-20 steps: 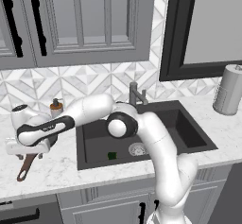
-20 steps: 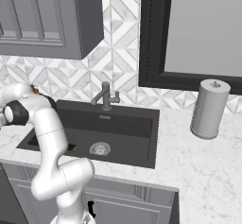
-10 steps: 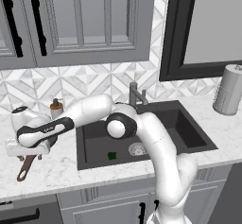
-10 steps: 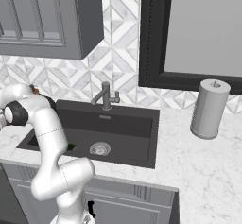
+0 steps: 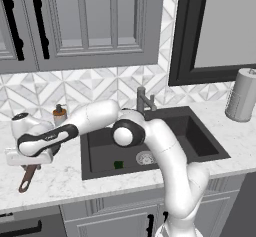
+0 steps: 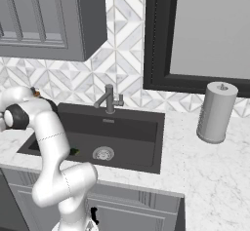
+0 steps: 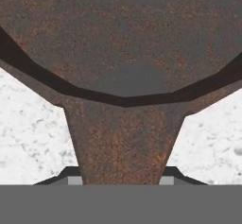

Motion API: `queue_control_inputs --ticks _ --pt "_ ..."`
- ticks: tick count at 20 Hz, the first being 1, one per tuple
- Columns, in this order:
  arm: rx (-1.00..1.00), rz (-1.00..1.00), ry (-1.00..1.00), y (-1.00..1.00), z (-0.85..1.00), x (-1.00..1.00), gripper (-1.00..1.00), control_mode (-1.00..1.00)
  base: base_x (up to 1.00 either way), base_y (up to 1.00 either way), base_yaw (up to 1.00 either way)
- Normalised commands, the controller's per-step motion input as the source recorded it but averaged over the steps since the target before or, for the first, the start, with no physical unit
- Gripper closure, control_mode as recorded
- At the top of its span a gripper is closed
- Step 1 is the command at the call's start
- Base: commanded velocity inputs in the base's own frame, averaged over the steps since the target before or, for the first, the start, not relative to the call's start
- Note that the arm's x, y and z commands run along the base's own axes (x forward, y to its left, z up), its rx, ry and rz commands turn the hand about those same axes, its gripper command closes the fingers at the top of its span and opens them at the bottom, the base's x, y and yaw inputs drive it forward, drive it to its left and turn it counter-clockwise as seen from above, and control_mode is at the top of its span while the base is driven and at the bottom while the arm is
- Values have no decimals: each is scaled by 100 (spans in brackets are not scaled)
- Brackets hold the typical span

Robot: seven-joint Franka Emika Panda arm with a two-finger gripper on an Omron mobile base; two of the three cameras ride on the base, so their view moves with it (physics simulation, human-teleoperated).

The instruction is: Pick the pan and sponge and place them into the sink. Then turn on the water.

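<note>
Hand sunk lower onto pan since earlier — jaws straddle handle, grip unclear; sponge in sink.

Place: a rendered home kitchen.
Evidence: dark sink with faucet, marble counter, grey cabinets, patterned tile backsplash, paper towel roll.

The sink is set into the counter, with the faucet behind its rear rim. The sponge is found inside the sink, just left of the drain. The pan is placed on the counter left of the sink, under the gripper, its handle pointing forward. A bottle is placed behind it, by the wall. A paper towel roll is stood on the counter right of the sink.
</note>
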Motion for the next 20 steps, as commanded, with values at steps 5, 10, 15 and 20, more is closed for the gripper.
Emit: queue_control_inputs --ticks 5,10,15,20 --pt "0 -12 -8 -9 28 -43 100 -100 0 0 0" --pt "0 -19 -4 -43 36 -39 100 -100 0 0 0" --pt "2 -20 0 -96 8 -11 100 -100 0 0 0" --pt "5 -21 0 -100 0 0 100 -100 0 0 0"
